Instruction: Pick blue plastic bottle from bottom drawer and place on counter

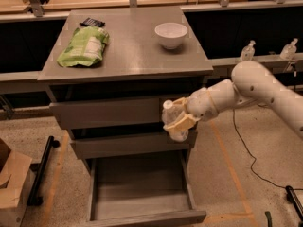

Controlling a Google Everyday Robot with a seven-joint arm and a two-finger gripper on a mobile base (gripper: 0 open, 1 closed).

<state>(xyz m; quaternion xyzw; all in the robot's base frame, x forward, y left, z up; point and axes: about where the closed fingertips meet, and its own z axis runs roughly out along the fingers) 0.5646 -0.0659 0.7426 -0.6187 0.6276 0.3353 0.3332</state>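
My gripper (177,119) is shut on the blue plastic bottle (170,115), a small clear bottle with a white cap, and holds it in front of the cabinet's upper drawers, above the bottom drawer (142,193). The bottom drawer is pulled out and its inside looks bare. The counter (132,46) is the flat grey top of the cabinet, higher than the bottle. My white arm (255,89) reaches in from the right.
A green snack bag (85,45), a small dark item (92,21) and a white bowl (171,34) lie on the counter. Two clear pump bottles (247,50) stand on the ledge at right. A cardboard box (12,188) sits on the floor at left.
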